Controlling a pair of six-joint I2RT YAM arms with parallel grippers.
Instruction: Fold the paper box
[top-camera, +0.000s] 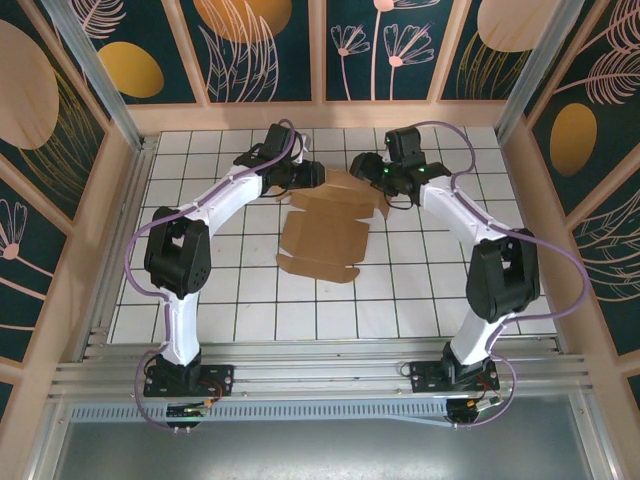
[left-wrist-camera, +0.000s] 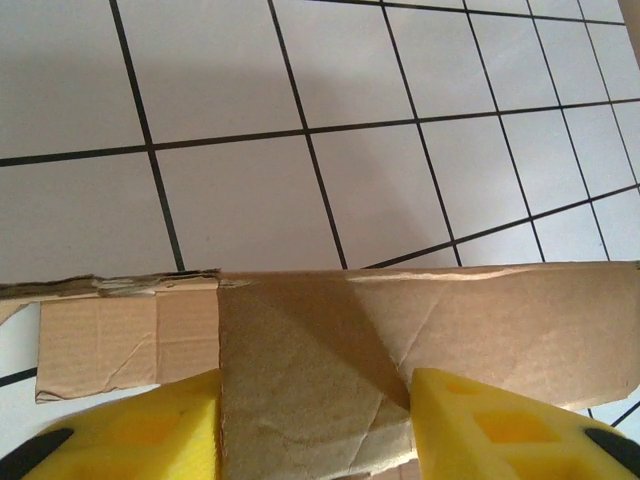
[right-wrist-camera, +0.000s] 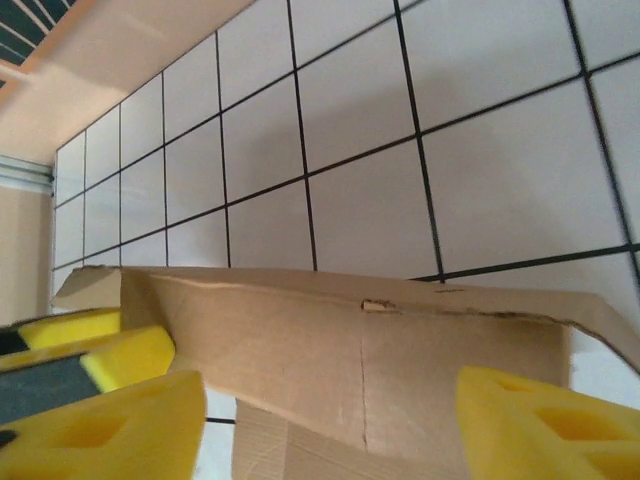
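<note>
- The box (top-camera: 325, 240) lay on the table (top-camera: 200, 300), its far flap raised between our two grippers.
- We had our left gripper (left-wrist-camera: 315, 400) partly open, the flap between its fingers (left-wrist-camera: 470, 420).
- Our right gripper (right-wrist-camera: 330, 410) was spread wide, the flap across its gap.

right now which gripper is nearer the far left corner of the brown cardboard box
Left. The left gripper sits at that corner of the brown cardboard box; the right gripper is at the far edge's right end.
</note>
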